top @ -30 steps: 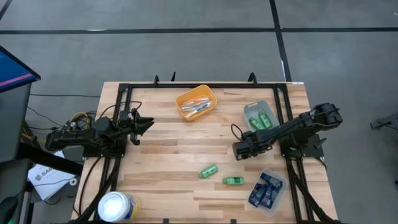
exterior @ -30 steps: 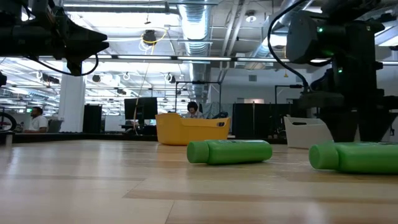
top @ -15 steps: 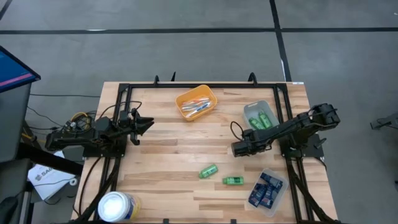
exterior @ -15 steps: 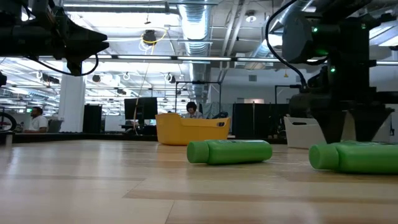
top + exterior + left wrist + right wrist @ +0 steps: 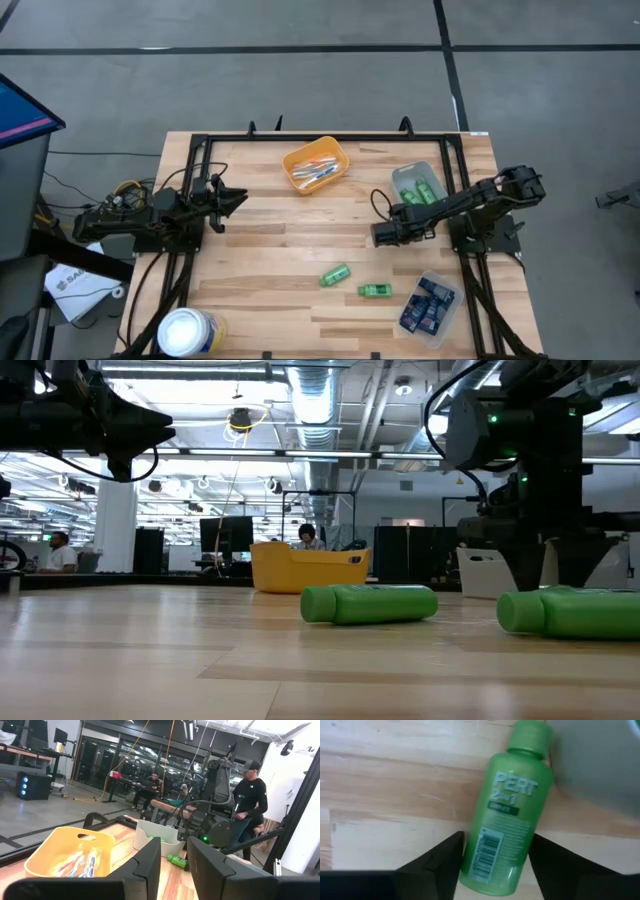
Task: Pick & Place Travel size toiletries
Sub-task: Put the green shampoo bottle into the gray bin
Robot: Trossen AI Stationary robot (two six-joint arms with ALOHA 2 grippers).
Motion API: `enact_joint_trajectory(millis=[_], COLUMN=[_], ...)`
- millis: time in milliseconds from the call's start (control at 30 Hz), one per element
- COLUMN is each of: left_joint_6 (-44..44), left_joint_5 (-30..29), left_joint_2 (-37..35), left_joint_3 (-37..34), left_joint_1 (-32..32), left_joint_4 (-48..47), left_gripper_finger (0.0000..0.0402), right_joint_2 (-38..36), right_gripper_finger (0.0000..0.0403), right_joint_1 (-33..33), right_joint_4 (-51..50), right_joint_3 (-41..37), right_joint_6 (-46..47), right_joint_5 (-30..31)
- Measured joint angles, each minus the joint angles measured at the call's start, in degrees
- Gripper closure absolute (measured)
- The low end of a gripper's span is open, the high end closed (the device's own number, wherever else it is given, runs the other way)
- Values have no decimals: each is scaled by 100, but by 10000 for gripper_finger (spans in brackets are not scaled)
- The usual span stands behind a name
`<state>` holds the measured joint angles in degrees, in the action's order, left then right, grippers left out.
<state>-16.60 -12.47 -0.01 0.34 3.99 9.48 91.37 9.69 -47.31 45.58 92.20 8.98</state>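
**Right arm closing on a bottle near the grey tray**

The right claw (image 5: 383, 236) is edging toward the upper left of the high view, closing on a green bottle (image 5: 507, 815). Next it is needing a swing up over the grey tray (image 5: 432, 170) before releasing. 2 loose bottles (image 5: 335, 274) are lying lower centre on the counter (image 5: 260, 260). The left claw (image 5: 240, 198) is waiting at left, narrow, holding nothing.
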Motion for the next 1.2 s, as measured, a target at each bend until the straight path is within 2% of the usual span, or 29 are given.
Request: enact_joint_trajectory(millis=[133,267,467,633,900,1200], left_joint_6=[0,0,0,0,0,0], left_joint_5=[2,3,21,22,20,7], left_joint_2=[0,0,0,0,0,0], left_joint_3=[0,0,0,0,0,0], left_joint_1=[0,0,0,0,0,0], left_joint_4=[-1,2,2,-1,-1,-1], left_gripper_finger=[309,309,309,309,309,309], right_joint_2=[-4,-11,0,-2,-30,-74], right_gripper_finger=[233,252,255,252,251,252], right_joint_1=[3,8,159,131,-820,-2294], right_joint_4=[-2,9,418,514,-1431,-2453], right_joint_3=[0,0,213,982,2298,2352], right_joint_6=[-8,-38,-386,-1288,-3109,-4465], right_joint_5=[-6,-110,-357,-331,259,613])
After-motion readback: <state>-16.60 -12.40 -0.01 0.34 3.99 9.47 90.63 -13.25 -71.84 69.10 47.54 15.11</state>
